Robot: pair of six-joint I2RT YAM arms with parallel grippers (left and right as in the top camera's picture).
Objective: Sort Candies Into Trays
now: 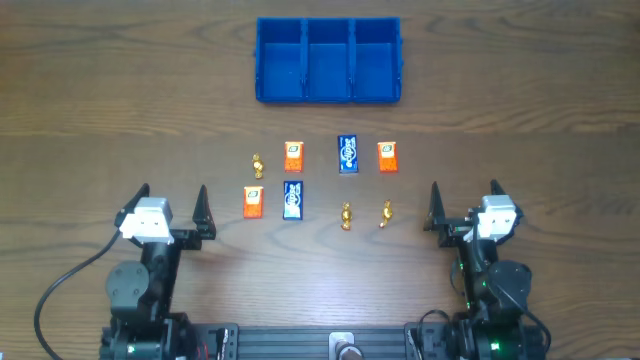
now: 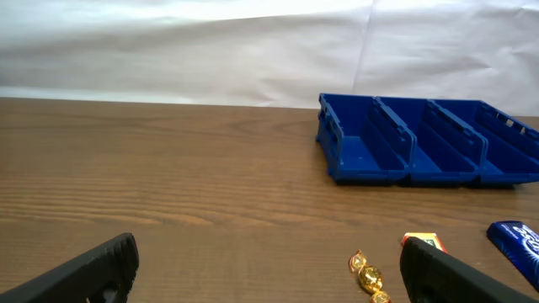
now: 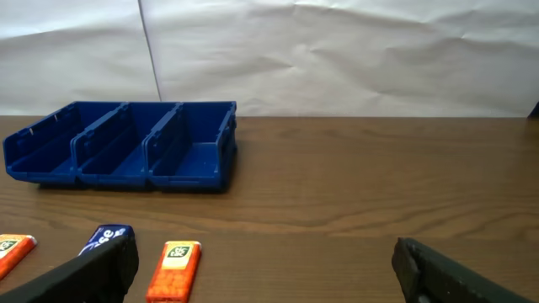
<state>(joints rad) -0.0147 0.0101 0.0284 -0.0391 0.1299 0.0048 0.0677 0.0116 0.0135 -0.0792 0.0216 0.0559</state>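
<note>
A blue tray (image 1: 328, 60) with three compartments stands at the far middle of the wooden table; it also shows as the tray (image 2: 425, 141) and tray (image 3: 126, 146) in the wrist views. In front of it lie three orange packets (image 1: 293, 155) (image 1: 387, 156) (image 1: 253, 201), two blue packets (image 1: 347, 154) (image 1: 292, 200) and three gold-wrapped candies (image 1: 257, 165) (image 1: 347, 216) (image 1: 386, 213). My left gripper (image 1: 172, 208) is open near the front left, holding nothing. My right gripper (image 1: 465, 205) is open near the front right, also holding nothing. Both sit short of the candies.
All three tray compartments look bare inside. Wide bare wood lies to the left and right of the candy cluster. A white backdrop (image 2: 185, 50) rises behind the table's far edge.
</note>
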